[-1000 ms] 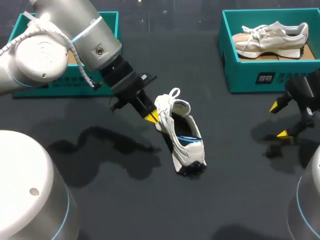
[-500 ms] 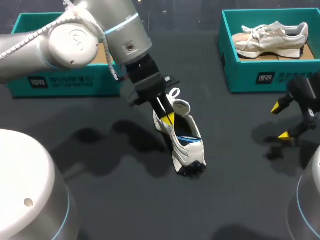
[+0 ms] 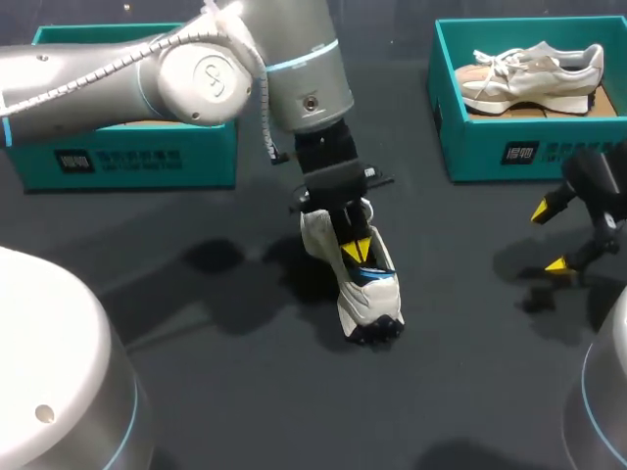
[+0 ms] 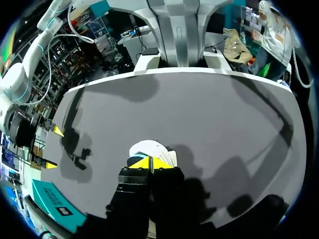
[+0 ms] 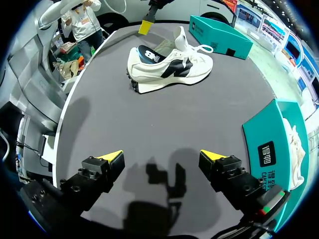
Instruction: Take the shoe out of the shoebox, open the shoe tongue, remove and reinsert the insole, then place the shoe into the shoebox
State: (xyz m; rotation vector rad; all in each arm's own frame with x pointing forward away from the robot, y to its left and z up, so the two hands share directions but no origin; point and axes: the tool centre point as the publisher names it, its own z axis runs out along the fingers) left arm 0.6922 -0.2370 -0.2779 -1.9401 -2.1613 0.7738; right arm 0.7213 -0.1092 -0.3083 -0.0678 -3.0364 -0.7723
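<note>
Dark desk (image 3: 196, 392), head view: white shoe (image 3: 367, 294) lies mid-desk, left end effector (image 3: 356, 250) at its opening. Left wrist: tips (image 4: 142, 162) pinched together over the shoe. Right wrist: right end effector (image 5: 162, 157) gapes, well apart. Light, floppy; likely best gripped at the heel collar.

The left arm has swung in from the left, and its end effector (image 3: 356, 250) now sits over the shoe's (image 3: 370, 299) opening, tips pressed together.
</note>
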